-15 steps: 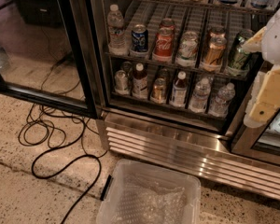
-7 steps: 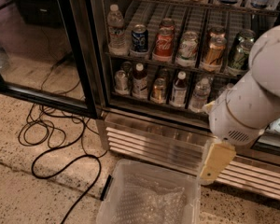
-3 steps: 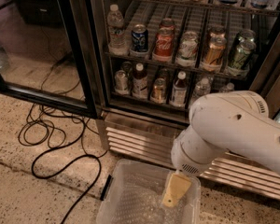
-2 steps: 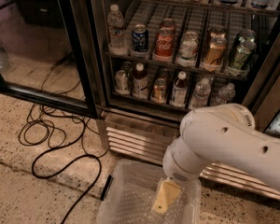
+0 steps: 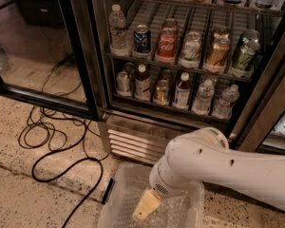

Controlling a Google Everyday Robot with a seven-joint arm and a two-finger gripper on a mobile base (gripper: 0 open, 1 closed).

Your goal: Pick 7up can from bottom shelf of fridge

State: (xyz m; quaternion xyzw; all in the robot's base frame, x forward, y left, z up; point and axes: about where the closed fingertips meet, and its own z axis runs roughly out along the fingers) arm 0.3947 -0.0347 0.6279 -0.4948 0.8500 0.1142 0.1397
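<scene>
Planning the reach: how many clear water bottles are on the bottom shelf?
2: a water bottle and another right of it, far right. Others may hide behind. Gripper hangs over the bin.

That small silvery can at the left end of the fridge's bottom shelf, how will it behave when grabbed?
The small silvery aluminium can looks smooth and round, so it may slip, or dent if squeezed hard. It stands upright on the wire bottom shelf, so a nudge might tip and roll it. The claw hangs over the clear plastic bin, away from it.
</scene>
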